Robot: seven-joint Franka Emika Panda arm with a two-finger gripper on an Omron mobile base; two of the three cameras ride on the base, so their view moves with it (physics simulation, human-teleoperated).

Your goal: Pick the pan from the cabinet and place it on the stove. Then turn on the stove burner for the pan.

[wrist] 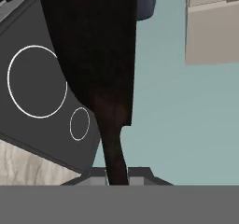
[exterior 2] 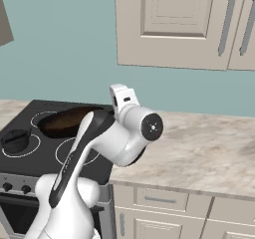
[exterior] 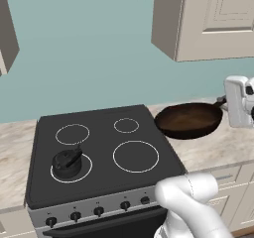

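Midway through the carry, the gripper (wrist: 117,174) had its jaws clenched on the thin handle of the pan (exterior: 188,119), which hung in the air over the stove's (exterior: 101,155) right edge and the bench (exterior: 218,150). A kettle (exterior: 67,162) sat on the front-left ring. Probably best to keep the pan level, move it left over a free stove burner (exterior: 135,156), lower it flat, centre it, then let go.
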